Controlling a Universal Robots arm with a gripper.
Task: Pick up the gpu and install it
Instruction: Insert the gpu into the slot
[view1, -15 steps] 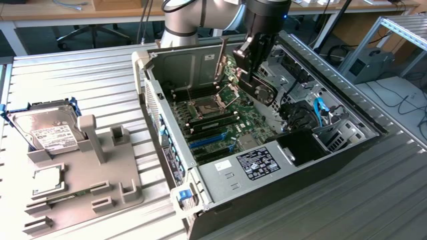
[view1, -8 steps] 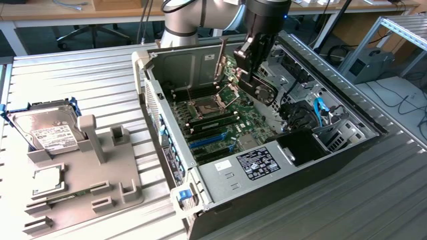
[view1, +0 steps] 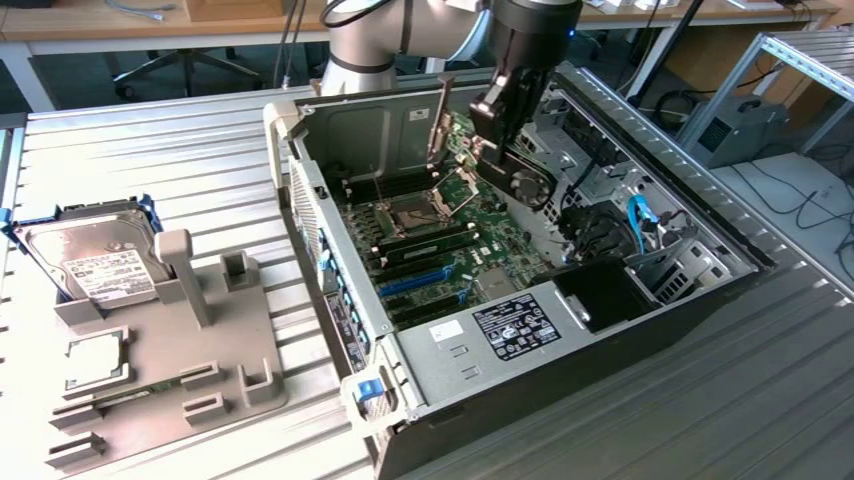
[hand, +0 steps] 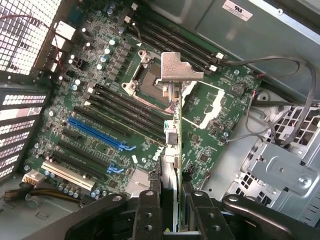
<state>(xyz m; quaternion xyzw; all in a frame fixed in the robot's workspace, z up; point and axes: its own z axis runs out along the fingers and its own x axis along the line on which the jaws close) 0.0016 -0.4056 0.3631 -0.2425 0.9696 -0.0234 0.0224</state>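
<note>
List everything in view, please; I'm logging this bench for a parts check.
ribbed metal table: one, silvery, under everything
open black metal computer case: one, black, on the table
green motherboard: one, green, inside the case
thin black gpu card with silvery end bracket: one, black, edge-on over the motherboard
grey moulded tray: one, grey, exterior view's left
silver hard drive with white label: one, silver, on the tray
small square silver chip: one, silver, on the tray
black gripper: one, black, shut on the card
</note>
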